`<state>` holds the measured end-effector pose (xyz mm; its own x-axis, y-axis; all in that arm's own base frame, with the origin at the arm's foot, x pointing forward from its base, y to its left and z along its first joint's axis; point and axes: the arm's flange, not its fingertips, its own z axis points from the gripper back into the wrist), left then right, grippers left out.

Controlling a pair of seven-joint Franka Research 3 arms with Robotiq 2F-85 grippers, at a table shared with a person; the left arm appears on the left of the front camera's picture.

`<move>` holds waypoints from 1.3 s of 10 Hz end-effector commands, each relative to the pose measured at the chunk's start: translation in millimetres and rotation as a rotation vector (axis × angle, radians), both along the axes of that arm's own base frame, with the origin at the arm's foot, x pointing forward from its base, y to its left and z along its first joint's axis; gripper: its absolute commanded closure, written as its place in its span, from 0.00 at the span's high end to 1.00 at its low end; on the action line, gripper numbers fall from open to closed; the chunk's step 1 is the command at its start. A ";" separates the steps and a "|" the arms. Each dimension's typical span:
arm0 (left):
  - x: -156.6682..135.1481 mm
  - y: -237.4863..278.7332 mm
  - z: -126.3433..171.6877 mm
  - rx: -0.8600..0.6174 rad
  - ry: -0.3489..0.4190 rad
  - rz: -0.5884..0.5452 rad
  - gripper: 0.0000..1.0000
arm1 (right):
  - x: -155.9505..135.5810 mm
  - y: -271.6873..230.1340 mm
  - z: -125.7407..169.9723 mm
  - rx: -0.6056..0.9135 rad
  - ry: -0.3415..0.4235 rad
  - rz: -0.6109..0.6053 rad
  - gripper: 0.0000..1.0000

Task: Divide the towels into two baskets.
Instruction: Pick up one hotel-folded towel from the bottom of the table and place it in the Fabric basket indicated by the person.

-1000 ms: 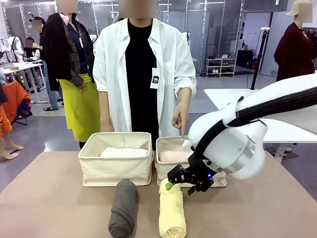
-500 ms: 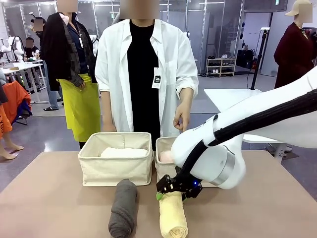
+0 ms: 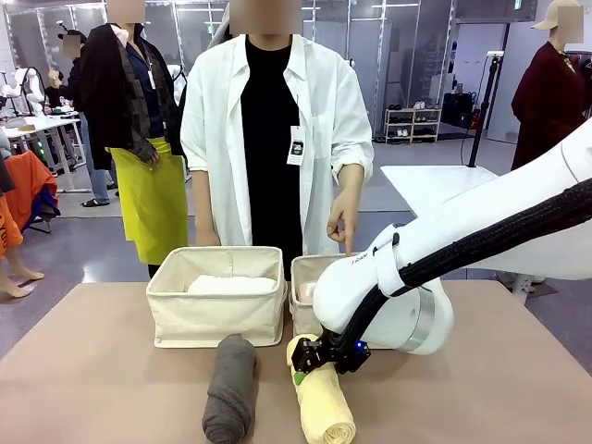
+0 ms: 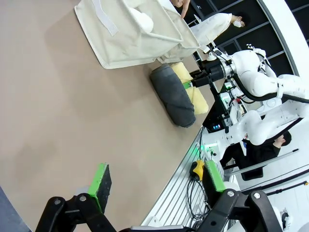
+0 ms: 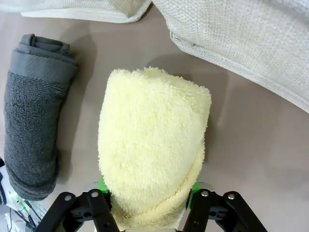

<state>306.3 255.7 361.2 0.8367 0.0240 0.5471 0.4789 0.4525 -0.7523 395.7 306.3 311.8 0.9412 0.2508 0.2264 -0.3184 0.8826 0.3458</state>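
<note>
The right end effector [image 3: 314, 359] is shut tight on the far end of the yellow towel [image 3: 326, 407]. In the right wrist view its 2 green pads [image 5: 192, 187] squeeze the roll from both sides. The yellow towel lies on the tabletop [image 3: 92, 370], with its held end just in front of the right basket [image 3: 302, 277].

The grey towel [image 3: 231, 388] lies beside it on its left, close but not touching. Its far end is just in front of the left basket [image 3: 217, 319]. The 2 baskets stand side by side at the far part of the tabletop.

A white towel [image 3: 231, 285] lies inside the left basket. A pink towel [image 3: 304, 292] seems to peek out of the right basket, but the arm hides most of it. The person's hand [image 3: 342, 222] points 1 finger down over the right basket.

The left end effector [image 4: 157, 181] is wide open and holds nothing. It hangs over a bare part of the tabletop, well apart from the towels.
</note>
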 end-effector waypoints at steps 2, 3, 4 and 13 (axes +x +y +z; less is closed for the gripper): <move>-4.5 -1.2 1.9 -0.017 -0.027 0.001 0.96 | -5.7 6.5 17.5 -0.037 -0.017 -0.016 0.25; -4.5 -1.2 1.9 -0.017 -0.027 0.001 0.96 | -8.1 5.4 28.0 -0.041 0.051 0.021 0.21; -4.5 -1.2 1.9 -0.017 -0.027 0.001 0.96 | -10.3 4.3 55.1 -0.088 0.006 0.117 0.21; -4.5 -1.2 1.9 -0.017 -0.027 0.001 0.96 | -16.2 3.8 211.7 -0.394 -0.193 1.290 0.21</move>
<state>306.1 255.6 361.1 0.8367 0.0244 0.5471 0.4788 0.4522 -0.7525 377.3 325.0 517.4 0.0694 0.9957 0.0612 -0.9976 0.0687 0.0130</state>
